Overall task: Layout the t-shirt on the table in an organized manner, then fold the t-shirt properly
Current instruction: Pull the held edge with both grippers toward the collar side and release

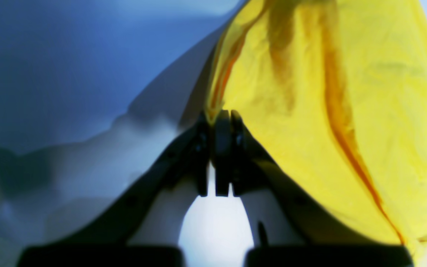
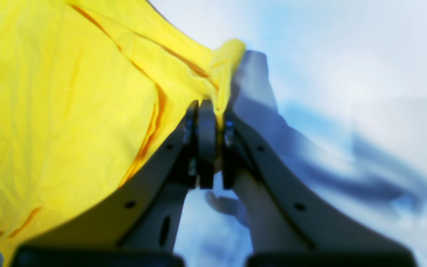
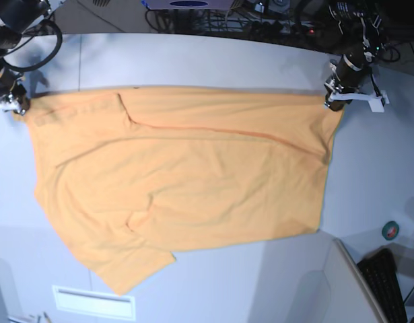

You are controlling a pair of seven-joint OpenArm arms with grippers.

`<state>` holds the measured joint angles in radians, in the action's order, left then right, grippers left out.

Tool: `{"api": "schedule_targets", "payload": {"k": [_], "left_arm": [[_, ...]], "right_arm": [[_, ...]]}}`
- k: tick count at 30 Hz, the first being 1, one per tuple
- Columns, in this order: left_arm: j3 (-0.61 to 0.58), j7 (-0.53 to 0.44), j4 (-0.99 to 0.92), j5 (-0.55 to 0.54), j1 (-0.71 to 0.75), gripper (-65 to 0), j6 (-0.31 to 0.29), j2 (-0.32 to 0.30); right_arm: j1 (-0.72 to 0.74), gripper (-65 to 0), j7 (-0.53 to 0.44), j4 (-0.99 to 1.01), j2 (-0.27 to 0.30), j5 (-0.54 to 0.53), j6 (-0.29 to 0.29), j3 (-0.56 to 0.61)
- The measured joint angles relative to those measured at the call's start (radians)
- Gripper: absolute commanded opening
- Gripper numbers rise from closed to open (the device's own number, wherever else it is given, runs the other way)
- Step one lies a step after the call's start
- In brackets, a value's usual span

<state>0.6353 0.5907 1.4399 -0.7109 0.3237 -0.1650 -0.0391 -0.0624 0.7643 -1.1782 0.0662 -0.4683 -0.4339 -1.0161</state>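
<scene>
The orange-yellow t-shirt (image 3: 180, 182) is spread wide across the white-grey table (image 3: 213, 60), its far edge pulled straight between both grippers. My left gripper (image 3: 330, 102) sits at the shirt's far right corner in the base view. In the left wrist view this left gripper (image 1: 219, 118) is shut on the edge of the t-shirt (image 1: 347, 92). My right gripper (image 3: 18, 108) is at the far left corner. Seen from its own wrist camera, the right gripper (image 2: 209, 111) is shut on a bunched fold of the t-shirt (image 2: 50, 92). A sleeve points toward the near left.
Cables and equipment (image 3: 260, 13) line the table's far edge. A small roll of tape (image 3: 391, 230) and a dark keyboard (image 3: 388, 282) lie at the near right. A white rectangular panel (image 3: 92, 301) sits at the near left below the shirt.
</scene>
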Motion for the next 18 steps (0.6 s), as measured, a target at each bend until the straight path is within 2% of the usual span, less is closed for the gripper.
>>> {"api": "schedule_targets", "payload": {"k": [3,10,18], "left_arm": [[0.000,0.000,0.012,-0.002,0.039,-65.0,0.000,0.000],[-0.001,0.001,0.033,0.000,0.101,-65.0,-0.003,-0.028],[-0.001,0.003,0.100,-0.002,0.145,-65.0,-0.007,-0.026]], "right_arm": [[-0.054,-65.0,0.001,-0.014,-0.003,0.002,0.000,0.000],[-0.170,-65.0,0.007,-0.150,-0.072,-0.002,-0.001,0.002],[-0.213,-65.0,0.006,-0.162,-0.071,-0.004,-0.001,0.002]]}}
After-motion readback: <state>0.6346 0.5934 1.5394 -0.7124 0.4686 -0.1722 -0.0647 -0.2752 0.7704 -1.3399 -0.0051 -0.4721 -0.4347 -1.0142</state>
